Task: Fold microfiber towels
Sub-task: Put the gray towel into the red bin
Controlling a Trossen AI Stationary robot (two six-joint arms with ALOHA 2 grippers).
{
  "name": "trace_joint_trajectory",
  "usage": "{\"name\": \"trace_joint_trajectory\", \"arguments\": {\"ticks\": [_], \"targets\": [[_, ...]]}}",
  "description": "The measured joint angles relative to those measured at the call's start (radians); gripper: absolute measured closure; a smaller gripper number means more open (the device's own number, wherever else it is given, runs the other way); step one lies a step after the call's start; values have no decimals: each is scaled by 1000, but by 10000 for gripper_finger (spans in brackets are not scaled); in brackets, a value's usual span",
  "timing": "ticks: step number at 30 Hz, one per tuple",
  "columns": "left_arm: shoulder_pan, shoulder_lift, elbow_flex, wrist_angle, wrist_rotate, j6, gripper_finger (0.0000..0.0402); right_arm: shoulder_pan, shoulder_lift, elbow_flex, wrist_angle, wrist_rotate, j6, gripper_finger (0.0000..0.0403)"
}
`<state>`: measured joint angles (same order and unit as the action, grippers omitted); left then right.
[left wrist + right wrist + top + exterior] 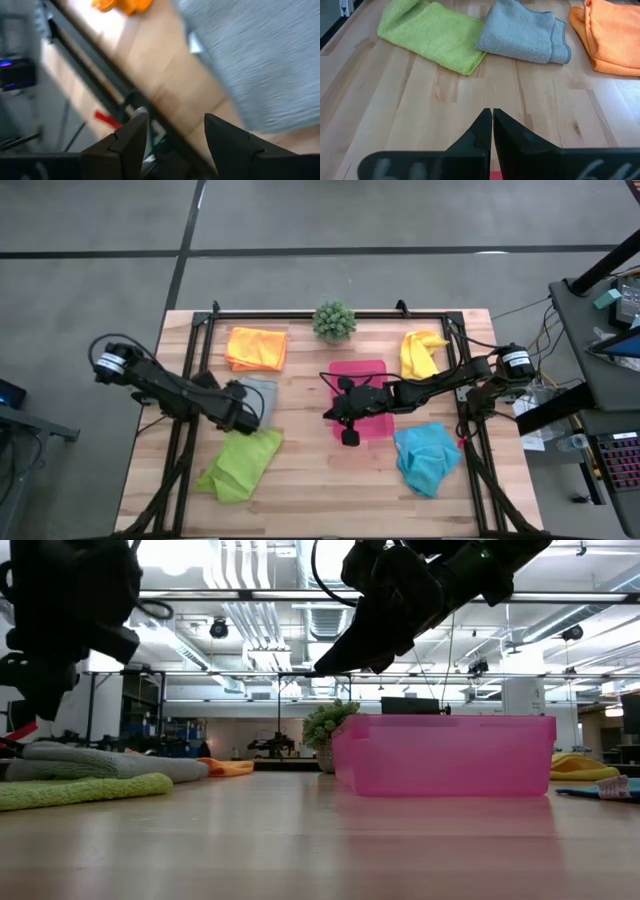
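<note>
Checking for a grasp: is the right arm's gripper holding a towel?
No: the right gripper has its jaws shut on nothing, above bare wooden table.

Orange towel (256,347), grey towel (262,395), lime towel (240,464), yellow towel (420,354), turquoise towel (426,458) lie apart.

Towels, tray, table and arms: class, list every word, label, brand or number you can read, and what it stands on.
None can be read.
The grey towel carries a small tag, too blurred to read.
The pink tray shows no lettering.
</note>
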<state>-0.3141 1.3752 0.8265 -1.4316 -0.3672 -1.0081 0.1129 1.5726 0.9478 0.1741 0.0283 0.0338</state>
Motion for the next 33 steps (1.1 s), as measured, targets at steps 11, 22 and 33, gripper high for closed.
{"name": "trace_joint_trajectory", "arguments": {"ticks": [11,22,33], "targets": [[0,-127,-60,560,6,234,220,0,0,-2,3,0,-5,394],[93,-1,-88,864,-5,223,220,0,0,-2,18,0,-7,394],[164,178,-85,849,-10,206,224,1,0,-2,18,0,-7,394]]}}
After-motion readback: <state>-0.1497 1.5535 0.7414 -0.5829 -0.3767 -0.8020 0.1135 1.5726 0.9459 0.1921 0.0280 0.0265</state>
